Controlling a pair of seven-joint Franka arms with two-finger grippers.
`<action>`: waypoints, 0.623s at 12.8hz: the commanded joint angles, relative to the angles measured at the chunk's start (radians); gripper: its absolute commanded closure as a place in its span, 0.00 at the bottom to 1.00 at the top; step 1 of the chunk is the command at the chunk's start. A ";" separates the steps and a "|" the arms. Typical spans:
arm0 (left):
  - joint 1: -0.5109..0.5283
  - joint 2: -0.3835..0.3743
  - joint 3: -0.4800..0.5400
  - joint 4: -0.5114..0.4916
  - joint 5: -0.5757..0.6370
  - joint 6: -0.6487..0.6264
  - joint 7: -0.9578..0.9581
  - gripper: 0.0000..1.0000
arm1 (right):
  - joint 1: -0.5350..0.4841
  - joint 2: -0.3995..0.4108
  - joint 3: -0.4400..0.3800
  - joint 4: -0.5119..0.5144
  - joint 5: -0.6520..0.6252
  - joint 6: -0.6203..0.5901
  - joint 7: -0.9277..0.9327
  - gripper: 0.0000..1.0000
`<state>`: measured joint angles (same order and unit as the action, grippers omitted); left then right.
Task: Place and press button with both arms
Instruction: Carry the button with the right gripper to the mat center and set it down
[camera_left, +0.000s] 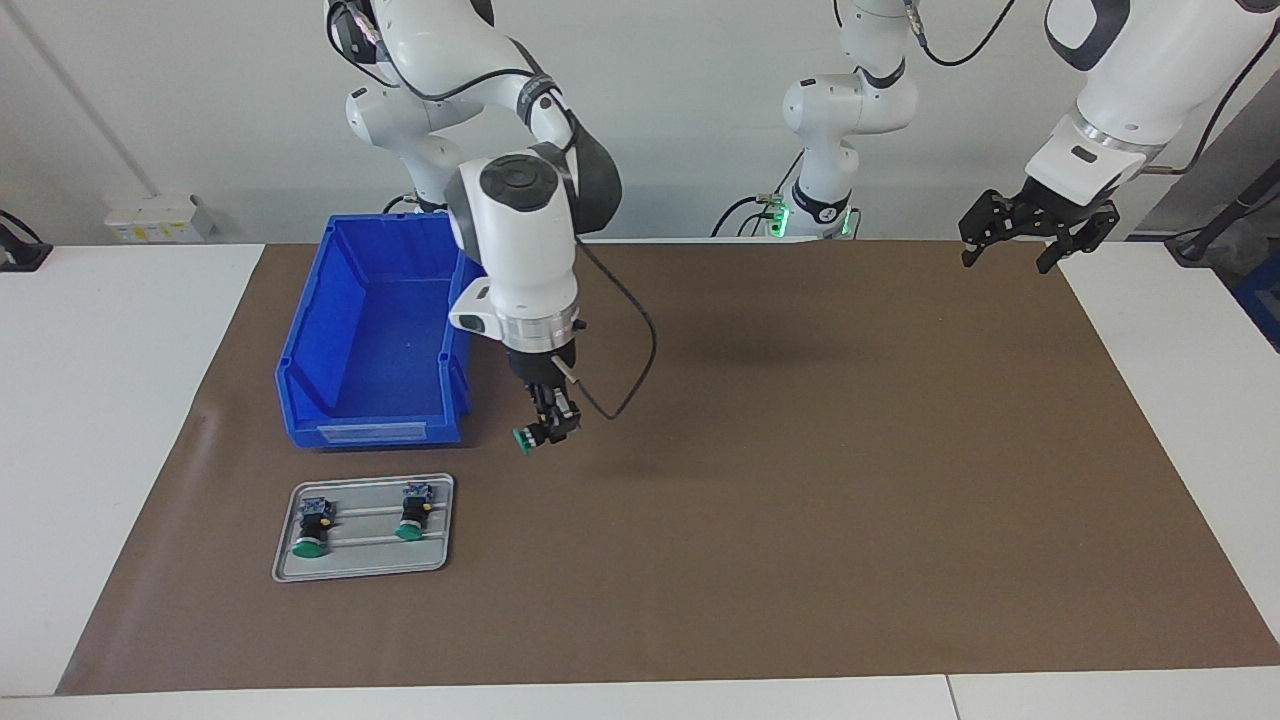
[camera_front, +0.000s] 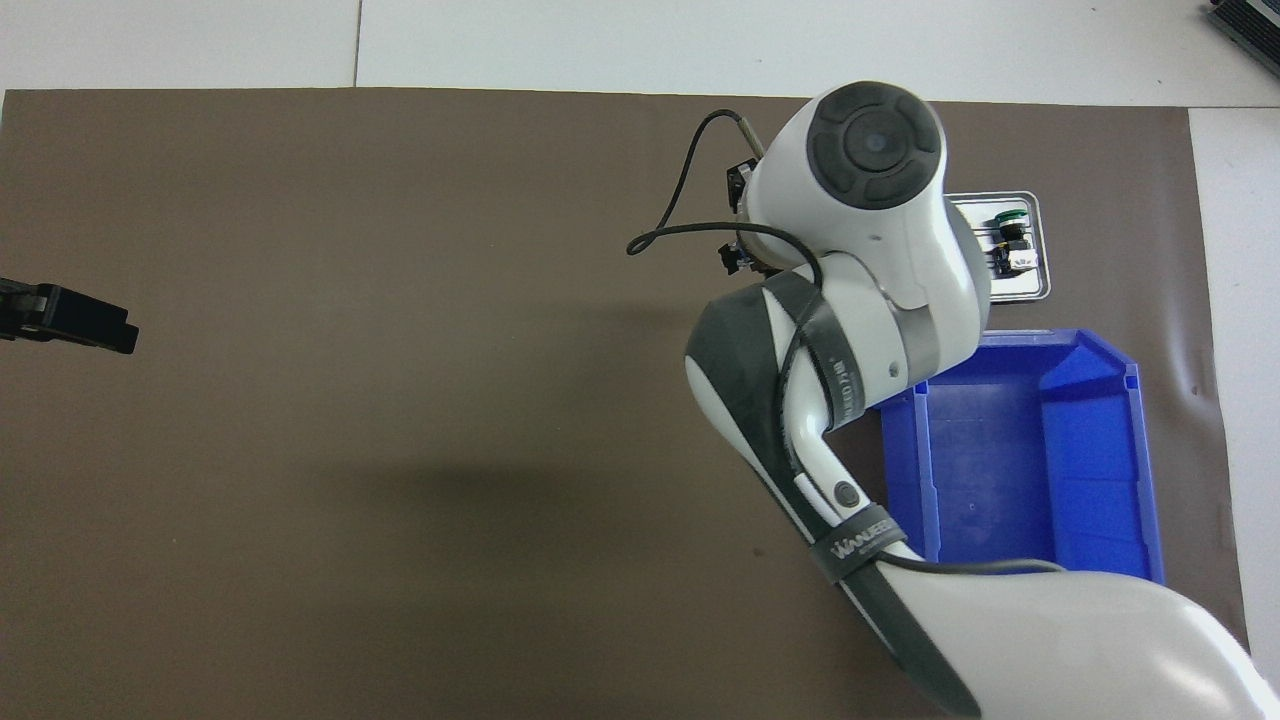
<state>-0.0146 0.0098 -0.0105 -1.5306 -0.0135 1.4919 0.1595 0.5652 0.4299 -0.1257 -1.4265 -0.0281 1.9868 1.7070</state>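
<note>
The right gripper (camera_left: 548, 428) is clenched on 1 button (camera_left: 524, 439), green cap sideways, and hangs in the air over the bare mat (camera_left: 800, 480). Just beside it toward the right arm's end of the table sits the blue bin (camera_left: 375, 330); below it in the facing view lies the tray (camera_left: 365, 565) with 2 more buttons (camera_left: 312, 528) (camera_left: 413, 512).

The left gripper (camera_left: 1038, 232) waits well apart, over the mat's edge at its own end, fingers spread.

The step in hand looks like carrying the button to a placing spot. To do it well, I judge the gripper should lower straight down, set the button so the cap ends up reachable from above, and let go only once it rests steady, leaving the left arm room to press.

A strap on the right arm reads "WANLEER" or similar; its last letters are hidden.
</note>
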 joint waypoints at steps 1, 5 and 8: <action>0.012 -0.027 -0.011 -0.031 0.017 0.005 -0.009 0.00 | 0.099 -0.003 -0.002 -0.071 -0.045 0.055 0.292 1.00; 0.012 -0.027 -0.011 -0.031 0.017 0.005 -0.009 0.00 | 0.286 0.139 -0.002 -0.043 -0.150 0.056 0.702 1.00; 0.012 -0.027 -0.011 -0.031 0.017 0.005 -0.009 0.00 | 0.292 0.141 -0.002 -0.045 -0.141 0.102 0.779 1.00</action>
<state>-0.0146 0.0098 -0.0105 -1.5306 -0.0135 1.4919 0.1595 0.8777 0.5810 -0.1247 -1.4803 -0.1519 2.0547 2.4520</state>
